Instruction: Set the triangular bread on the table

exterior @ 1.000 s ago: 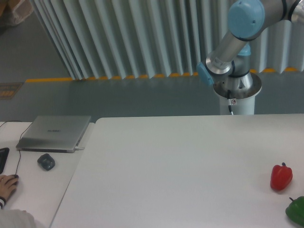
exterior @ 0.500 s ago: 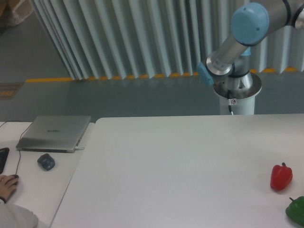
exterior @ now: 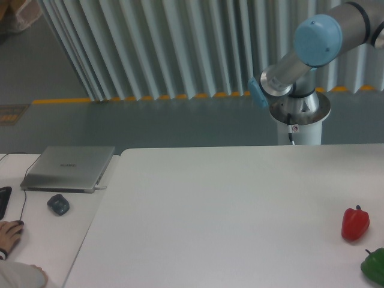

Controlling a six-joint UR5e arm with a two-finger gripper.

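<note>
My arm [exterior: 318,45] reaches over its white pedestal [exterior: 298,123] behind the bench [exterior: 210,216], elbow joint capped in pale blue, forearm running off the upper right edge of the view. My gripper is out of view, so I cannot tell whether it is spread, pressed together or pinching anything. The triangular bread is nowhere to be seen either: it does not lie on the bench, and whether I carry it beyond the edge of the view cannot be told from here.

On the bench, near the right edge, a glossy red pepper [exterior: 355,223] stands upright, with a green pepper [exterior: 374,264] just beside it toward the near corner, partly cut off. To the left, on a separate white desk [exterior: 36,240], a closed grey laptop [exterior: 69,168] sits with a dark mouse [exterior: 58,204] in front of it, and a person's hand [exterior: 8,235] rests at the lower edge.

As I judge it, a wedge of crusted bread should be light, fairly stiff at the crust yet soft within, and apt to crumble under hard pressure. I would take it across its flat sides near the thick end, with gentle squeeze, and set it down on the wide bare stretch of bench well apart from the peppers.
</note>
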